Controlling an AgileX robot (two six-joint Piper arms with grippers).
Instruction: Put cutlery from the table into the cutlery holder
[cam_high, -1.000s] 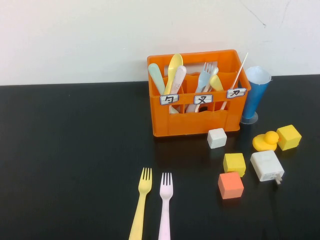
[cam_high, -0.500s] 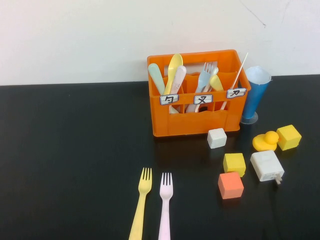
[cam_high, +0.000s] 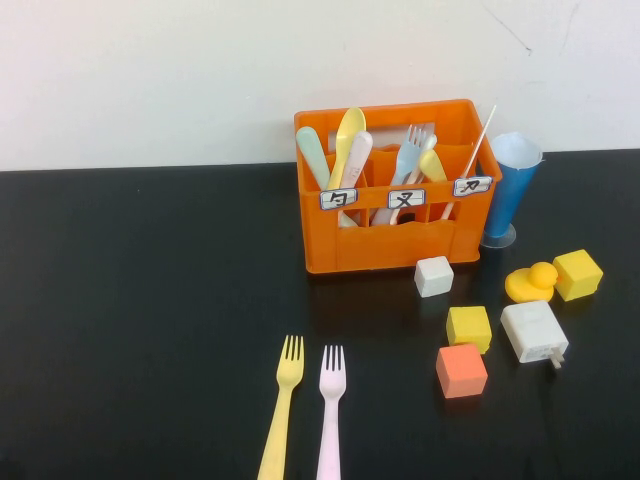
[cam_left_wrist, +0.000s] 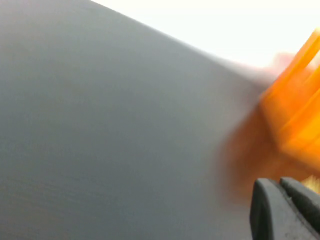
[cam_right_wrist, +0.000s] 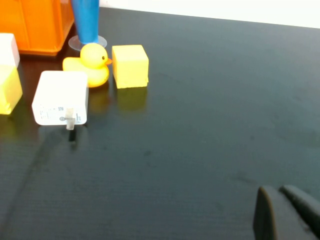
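A yellow fork (cam_high: 283, 410) and a pale pink fork (cam_high: 330, 415) lie side by side on the black table (cam_high: 130, 300) near its front edge, tines pointing away from me. The orange cutlery holder (cam_high: 395, 240) stands at the back with spoons and a pale blue fork in it. It also shows as an orange blur in the left wrist view (cam_left_wrist: 295, 115). Neither gripper shows in the high view. My left gripper (cam_left_wrist: 277, 182) is shut and empty above bare table. My right gripper (cam_right_wrist: 277, 190) is shut and empty, to the right of the blocks.
A blue cone cup (cam_high: 510, 190) stands right of the holder. In front lie a white cube (cam_high: 433, 276), two yellow cubes (cam_high: 468, 327), an orange cube (cam_high: 461, 370), a white charger (cam_high: 533, 333) and a yellow duck (cam_high: 531, 282).
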